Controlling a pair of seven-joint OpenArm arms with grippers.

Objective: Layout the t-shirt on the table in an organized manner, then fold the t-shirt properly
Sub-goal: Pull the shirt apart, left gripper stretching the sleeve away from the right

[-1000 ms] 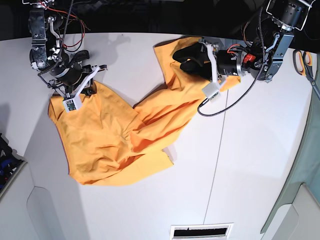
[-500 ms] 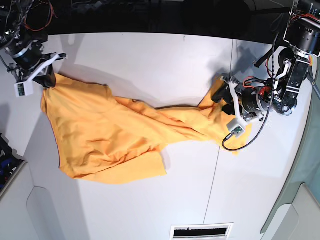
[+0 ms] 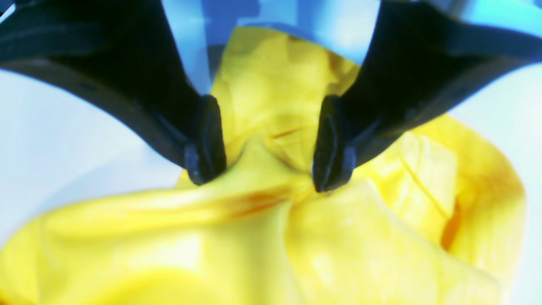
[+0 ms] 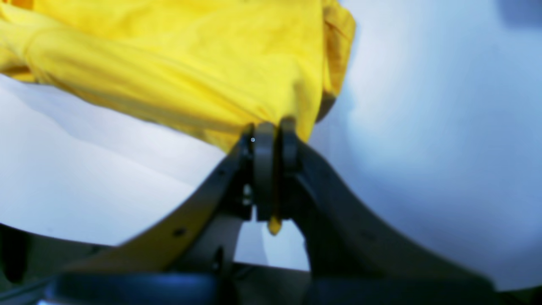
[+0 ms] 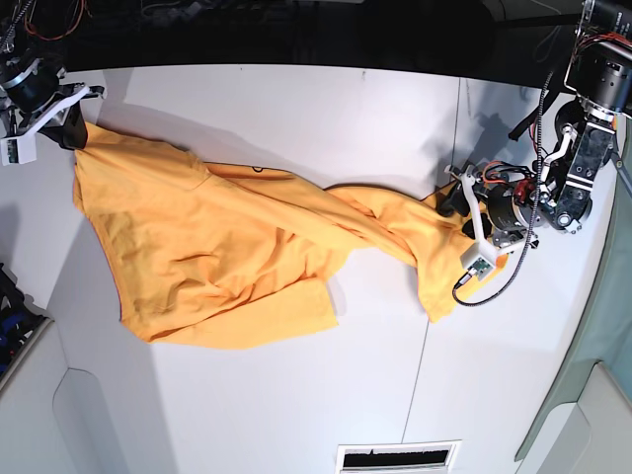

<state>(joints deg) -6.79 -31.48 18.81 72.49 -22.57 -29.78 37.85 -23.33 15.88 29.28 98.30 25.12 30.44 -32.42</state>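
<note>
The orange-yellow t-shirt [image 5: 217, 257] lies stretched across the white table [image 5: 296, 109], wide at the left and drawn into a twisted band towards the right. My right gripper [image 5: 74, 128] is at the far left corner, shut on the t-shirt's edge. In the right wrist view the pads [image 4: 264, 144] pinch the t-shirt [image 4: 190, 55], and a small tip of cloth pokes out behind them. My left gripper [image 5: 456, 212] rests on the shirt's right end. In the left wrist view the left gripper [image 3: 269, 169] stands open, bunched t-shirt [image 3: 271, 237] lying between its fingertips [image 3: 207, 144].
A thin dark seam [image 5: 434, 296] runs down the table right of centre. A black cable loop [image 5: 494, 281] hangs off the left arm beside the shirt's right end. A vent grille [image 5: 398, 456] sits at the front edge. Dark clutter [image 5: 12, 316] lies past the table's left edge.
The two arms have drawn apart: the right gripper went up and left with its shirt corner, the left gripper went down and right. The shirt is now pulled out longer across the table.
</note>
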